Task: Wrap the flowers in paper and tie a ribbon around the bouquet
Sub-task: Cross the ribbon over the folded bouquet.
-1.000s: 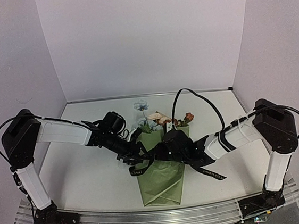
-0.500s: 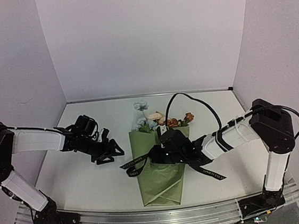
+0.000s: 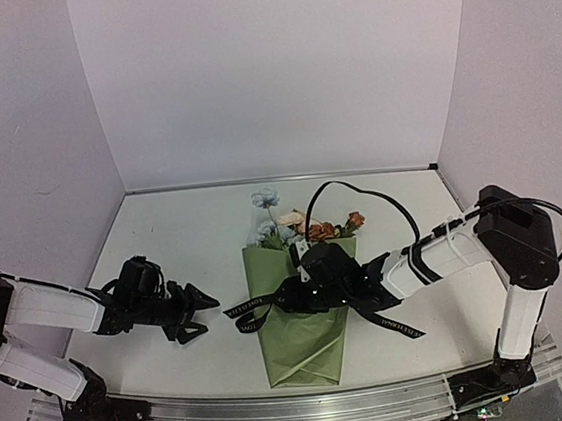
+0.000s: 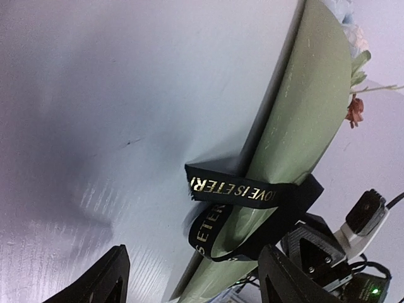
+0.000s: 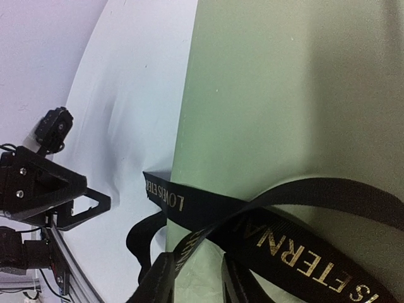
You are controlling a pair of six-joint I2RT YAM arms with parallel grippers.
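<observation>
The bouquet lies mid-table, a cone of olive-green paper (image 3: 305,344) with the flowers (image 3: 287,222) sticking out of its far, wide end. The black ribbon (image 3: 243,310) with gold lettering crosses the cone in a loose loop; one tail trails right. My right gripper (image 3: 288,298) sits on the cone over the crossing. In the right wrist view its fingers (image 5: 158,284) stand a little apart, a ribbon (image 5: 189,243) strand running down between them over the paper (image 5: 265,95). My left gripper (image 3: 195,305) is open and empty, left of the bouquet, facing the ribbon (image 4: 243,189) loop.
The right arm's black cable (image 3: 359,187) arches over the blooms. White walls close the table on three sides. An aluminium rail (image 3: 302,409) runs along the near edge, with both arm bases on it.
My left gripper has let go of the ribbon, opened wider and drawn back left and toward the near edge. My right gripper's jaws have parted; the ribbon loop has slackened.
</observation>
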